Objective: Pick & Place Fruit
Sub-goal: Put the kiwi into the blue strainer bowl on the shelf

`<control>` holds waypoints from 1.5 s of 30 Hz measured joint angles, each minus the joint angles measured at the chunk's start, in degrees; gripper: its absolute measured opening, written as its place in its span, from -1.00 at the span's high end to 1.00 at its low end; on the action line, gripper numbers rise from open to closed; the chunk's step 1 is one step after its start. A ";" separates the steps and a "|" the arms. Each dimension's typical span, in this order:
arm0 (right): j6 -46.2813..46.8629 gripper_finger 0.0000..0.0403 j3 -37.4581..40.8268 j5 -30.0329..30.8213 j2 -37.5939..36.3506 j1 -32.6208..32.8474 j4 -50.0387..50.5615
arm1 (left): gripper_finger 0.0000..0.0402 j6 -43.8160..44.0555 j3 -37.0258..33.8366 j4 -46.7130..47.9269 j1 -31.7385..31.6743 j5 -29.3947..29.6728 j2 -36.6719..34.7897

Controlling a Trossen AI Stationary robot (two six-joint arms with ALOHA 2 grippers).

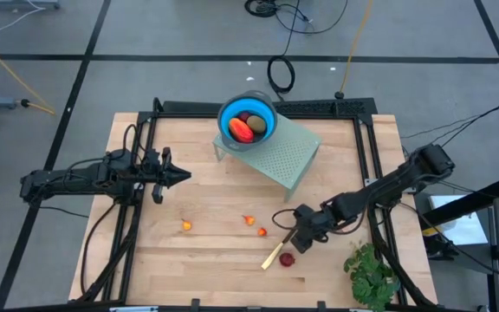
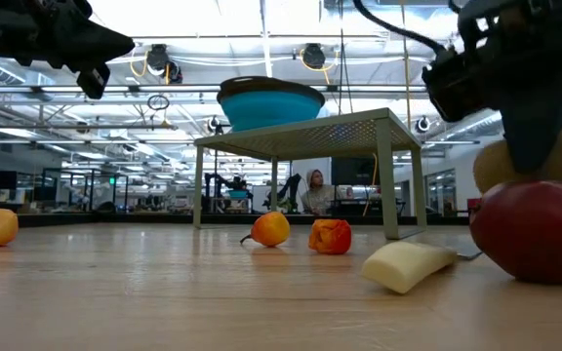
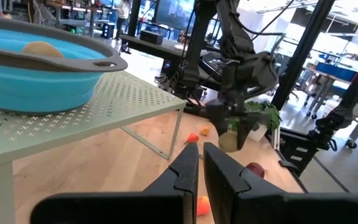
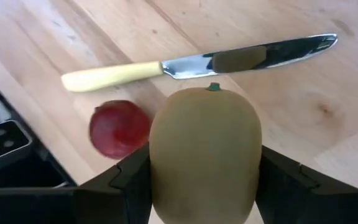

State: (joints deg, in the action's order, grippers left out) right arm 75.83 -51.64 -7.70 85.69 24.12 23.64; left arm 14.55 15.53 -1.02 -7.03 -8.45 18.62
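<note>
The left hand [image 1: 180, 176] hangs over the left half of the counter [image 1: 206, 269] with its fingers pressed together on nothing, apparently waiting clear of the work. Ahead of it, toward the counter's far edge, a pale green perforated stand [image 1: 288, 156] carries a blue bowl [image 1: 230, 114], raised so that gathered fruit sits apart from the loose pieces. In the bowl lie a red-orange piece [image 1: 242, 130], a dark red ball [image 1: 255, 123] and a brownish-green oval [image 1: 243, 116]; the bowl's wall hides all three in the low view, and the left wrist view shows only the top of one pale piece.

Three tiny orange-red fruits [image 1: 185, 225] [image 1: 249, 220] [image 1: 262, 231] lie on the bare wood, two close together and one apart to the left, not yet collected.

At right, the right hand [image 4: 204, 186] is clamped on a second brownish-green oval [image 4: 205, 152], one finger on each flank, holding it above the counter for carrying. Just below it in the right wrist view lie a pale-handled knife [image 4: 166, 67] and a second dark red ball [image 4: 119, 128], near each other. From overhead the held oval is hidden by the hand, and how high it hangs is hard to judge. A leafy green bunch [image 1: 372, 273] rests at the near right corner, partly cut off.
</note>
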 joint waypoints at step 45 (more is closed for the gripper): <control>-6.47 -0.04 -0.11 13.70 -11.21 -0.17 -18.74 | 0.88 -2.87 0.02 -0.07 0.00 0.59 -0.01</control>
State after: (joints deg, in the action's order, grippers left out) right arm 69.36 -51.75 6.00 74.48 23.94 4.91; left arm 11.68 15.55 -1.08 -7.03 -7.86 18.61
